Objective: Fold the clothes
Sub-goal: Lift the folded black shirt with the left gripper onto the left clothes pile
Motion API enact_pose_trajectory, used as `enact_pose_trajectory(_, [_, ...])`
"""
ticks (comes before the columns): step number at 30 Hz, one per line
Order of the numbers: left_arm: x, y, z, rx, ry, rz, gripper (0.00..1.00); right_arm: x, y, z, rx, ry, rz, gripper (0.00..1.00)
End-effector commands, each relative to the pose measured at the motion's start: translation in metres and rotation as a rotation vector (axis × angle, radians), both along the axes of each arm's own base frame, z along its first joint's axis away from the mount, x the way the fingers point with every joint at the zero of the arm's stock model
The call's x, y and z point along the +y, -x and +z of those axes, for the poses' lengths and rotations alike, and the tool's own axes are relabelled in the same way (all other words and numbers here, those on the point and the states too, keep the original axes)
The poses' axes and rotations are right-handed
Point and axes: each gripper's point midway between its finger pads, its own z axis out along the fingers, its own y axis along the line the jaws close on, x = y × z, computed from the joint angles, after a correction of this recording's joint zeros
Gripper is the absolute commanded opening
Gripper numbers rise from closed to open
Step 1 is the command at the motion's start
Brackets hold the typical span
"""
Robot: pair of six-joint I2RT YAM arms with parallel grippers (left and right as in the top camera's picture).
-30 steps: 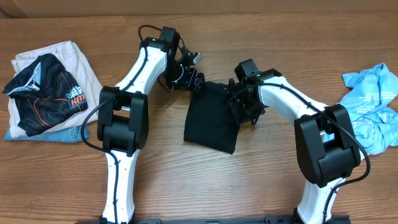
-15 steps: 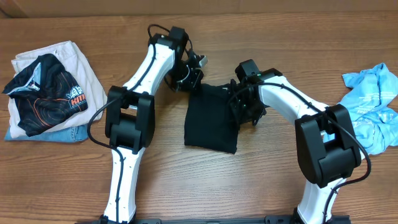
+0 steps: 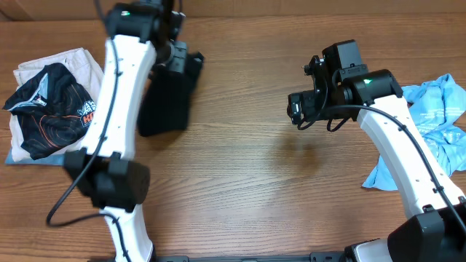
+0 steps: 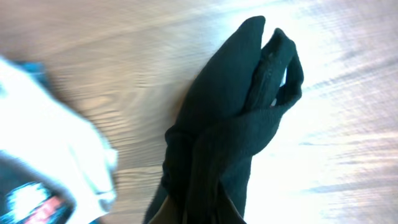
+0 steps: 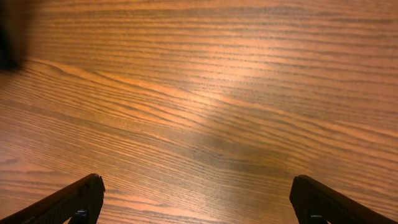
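Overhead shows the black garment (image 3: 164, 102) blurred and partly under the left arm, running far-to-near from the clamping left gripper (image 3: 177, 57) (wrist view: clear bunched folds); right gripper (image 5: 196, 190) gapes.

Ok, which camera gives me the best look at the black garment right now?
Left wrist: the black garment takes up the middle of the frame, its bunched folds plain to see. Overhead shows it only as a dark shape partly under the left arm. Right wrist shows wood table; a dark blur at its left edge cannot be identified.

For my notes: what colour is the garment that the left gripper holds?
Plain black, no print. The garment shows best in the left wrist view.
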Motion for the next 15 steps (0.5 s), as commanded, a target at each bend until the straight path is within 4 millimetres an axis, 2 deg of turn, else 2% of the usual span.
enact_pose_trajectory(1, [0.049, 0.004, 0.049, -0.129, -0.078, 0.134, 0.04, -0.001, -0.001, 0.002, -0.002, 0.002, 0.0, 1.0])
enact_pose_trajectory(5, [0.088, 0.009, 0.058, -0.146, -0.079, 0.229, 0.04, -0.001, 0.001, 0.001, 0.008, 0.005, 0.0, 1.0])
enact_pose_trajectory(6, [0.108, 0.01, 0.058, -0.146, -0.075, 0.287, 0.04, -0.002, 0.003, 0.0, 0.016, 0.007, 0.0, 1.0])
enact_pose_trajectory(12, [0.175, 0.016, 0.061, -0.169, -0.075, 0.453, 0.04, -0.003, 0.008, -0.002, 0.036, 0.011, 0.0, 1.0])
enact_pose_trajectory(15, [0.219, 0.02, 0.064, -0.202, -0.079, 0.549, 0.04, -0.003, 0.008, -0.002, 0.036, 0.011, 0.0, 1.0])
